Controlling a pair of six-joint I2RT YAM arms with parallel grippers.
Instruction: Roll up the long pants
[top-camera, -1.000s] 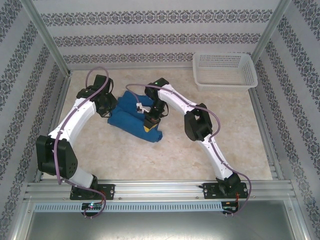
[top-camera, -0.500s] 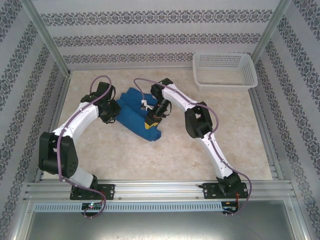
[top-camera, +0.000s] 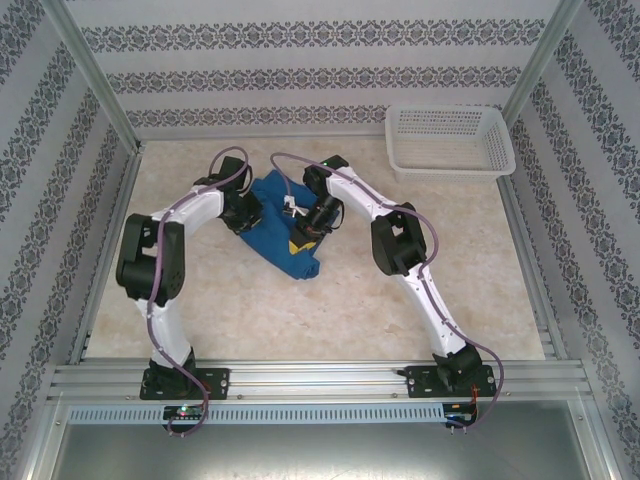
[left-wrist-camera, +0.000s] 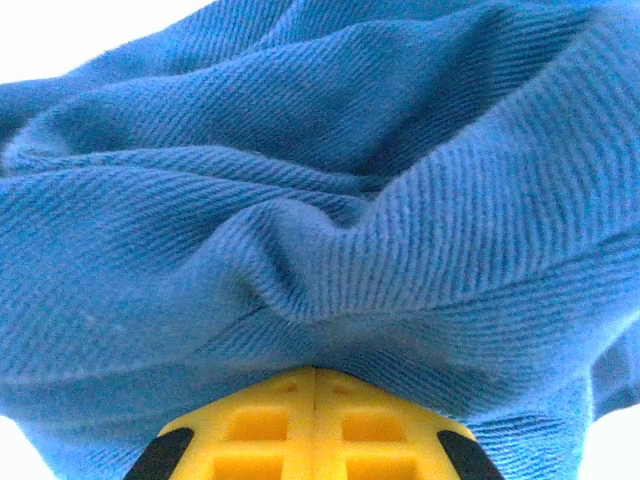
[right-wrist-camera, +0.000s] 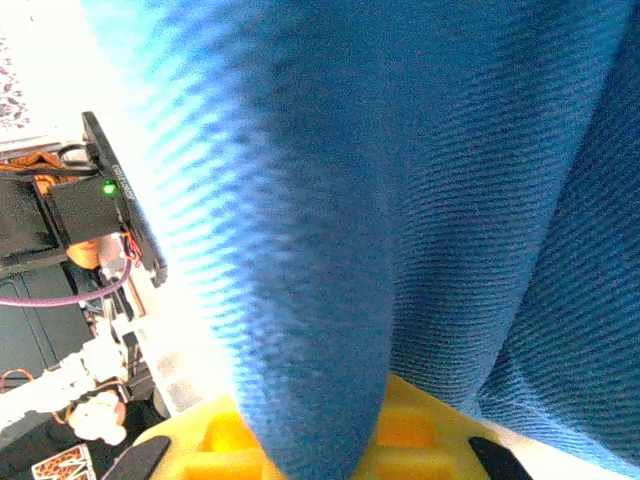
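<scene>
The long pants (top-camera: 272, 235) lie bunched in a royal-blue heap at the middle of the table, between the two arms. My left gripper (top-camera: 247, 212) is at the heap's left edge. In the left wrist view its yellow jaws (left-wrist-camera: 315, 378) meet at the tip, with puckered blue cloth (left-wrist-camera: 300, 180) just beyond them. My right gripper (top-camera: 303, 240) is on the heap's right side. In the right wrist view its yellow jaws (right-wrist-camera: 320, 440) are shut on a thick fold of the pants (right-wrist-camera: 420, 180) that runs down between them.
A white mesh basket (top-camera: 450, 166) stands at the back right corner. Patterned walls and metal posts close in the table on three sides. Bare beige tabletop (top-camera: 300, 320) lies in front of the heap. The left arm's elbow (top-camera: 150, 262) stands raised at the left.
The left arm has swung right and folded upright, carrying its gripper toward the right one. The pants have been gathered into a narrower heap. The right gripper has barely shifted.
</scene>
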